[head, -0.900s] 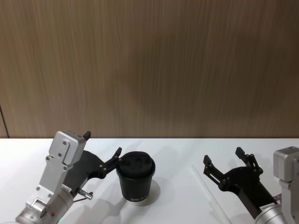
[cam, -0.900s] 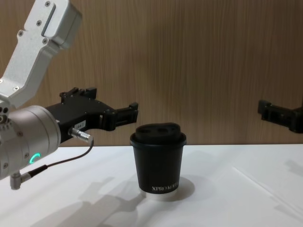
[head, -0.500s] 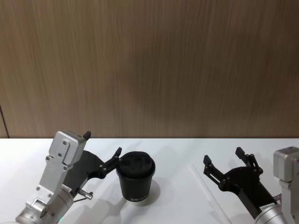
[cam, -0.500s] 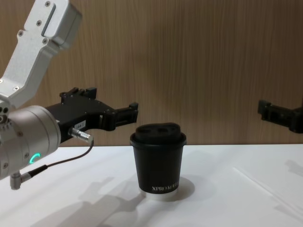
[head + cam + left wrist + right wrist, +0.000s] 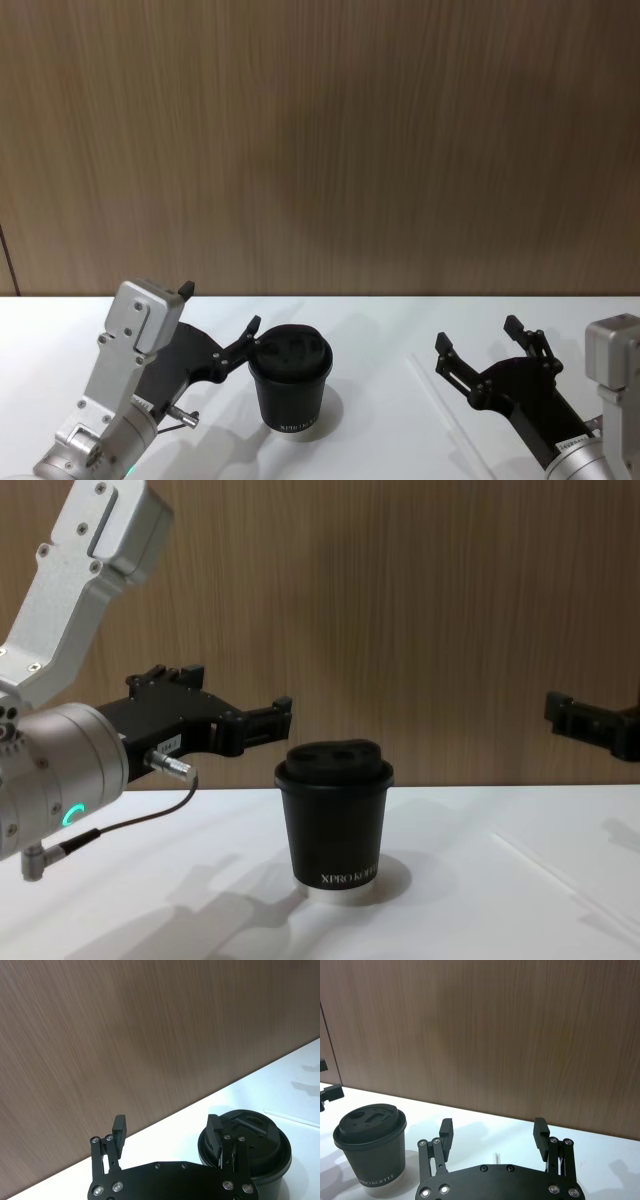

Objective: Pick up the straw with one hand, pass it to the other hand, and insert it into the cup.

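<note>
The thin white straw [image 5: 452, 416], flat on the white desk [image 5: 380, 330], may roll from the wide-open right claw [image 5: 477, 333]; the equally wide left claw [image 5: 220, 306] could nudge the black lidded cup [image 5: 290, 385].

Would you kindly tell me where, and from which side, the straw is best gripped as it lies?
I would take the straw near its middle, coming straight down from above with the open right hand and closing across its width. It lies flat on the table, thin and straight, so a top-down pinch across it looks like the only workable hold.
</note>
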`<control>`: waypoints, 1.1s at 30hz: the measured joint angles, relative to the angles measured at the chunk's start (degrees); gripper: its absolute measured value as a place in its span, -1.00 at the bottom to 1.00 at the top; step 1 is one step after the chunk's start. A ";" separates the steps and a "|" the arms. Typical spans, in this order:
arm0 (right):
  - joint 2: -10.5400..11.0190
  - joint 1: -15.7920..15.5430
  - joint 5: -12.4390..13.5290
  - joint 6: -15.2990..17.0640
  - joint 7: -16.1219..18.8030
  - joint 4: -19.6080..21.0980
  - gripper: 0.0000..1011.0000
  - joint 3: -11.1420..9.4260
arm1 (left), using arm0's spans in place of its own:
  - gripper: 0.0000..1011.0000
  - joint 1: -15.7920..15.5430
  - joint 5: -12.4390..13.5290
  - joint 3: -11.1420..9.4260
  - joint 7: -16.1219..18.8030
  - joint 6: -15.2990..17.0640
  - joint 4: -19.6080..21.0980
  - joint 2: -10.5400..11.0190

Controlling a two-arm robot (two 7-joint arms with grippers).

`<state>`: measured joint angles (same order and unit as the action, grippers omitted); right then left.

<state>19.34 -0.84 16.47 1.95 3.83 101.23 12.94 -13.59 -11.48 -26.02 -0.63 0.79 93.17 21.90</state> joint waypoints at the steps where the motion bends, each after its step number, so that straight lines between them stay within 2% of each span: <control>1: 0.00 0.00 0.00 0.00 0.00 0.00 0.98 0.00 | 0.98 0.00 0.00 0.00 0.00 0.00 0.00 0.00; 8: 0.03 0.00 0.00 0.17 0.12 0.01 0.98 -0.06 | 0.98 0.00 0.00 0.00 0.00 0.00 0.00 0.00; 14: 0.60 0.01 0.31 2.04 0.98 0.61 0.98 -0.34 | 0.98 0.00 0.00 0.00 0.00 0.00 0.00 0.00; 22: 2.12 0.02 2.05 7.54 2.96 2.21 0.98 -1.19 | 0.98 0.00 0.00 0.00 0.00 0.00 0.00 0.00; 26: 3.21 0.00 3.46 11.79 4.23 3.37 0.98 -1.82 | 0.98 0.00 0.00 0.00 0.00 0.00 0.00 0.00; 33: 4.77 -0.21 5.18 17.35 5.46 4.74 0.98 -2.75 | 0.98 0.00 0.00 0.00 0.00 0.00 0.00 0.00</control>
<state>24.11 -1.05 21.64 19.30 9.29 105.97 10.19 -13.59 -11.48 -26.03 -0.63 0.79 93.17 21.89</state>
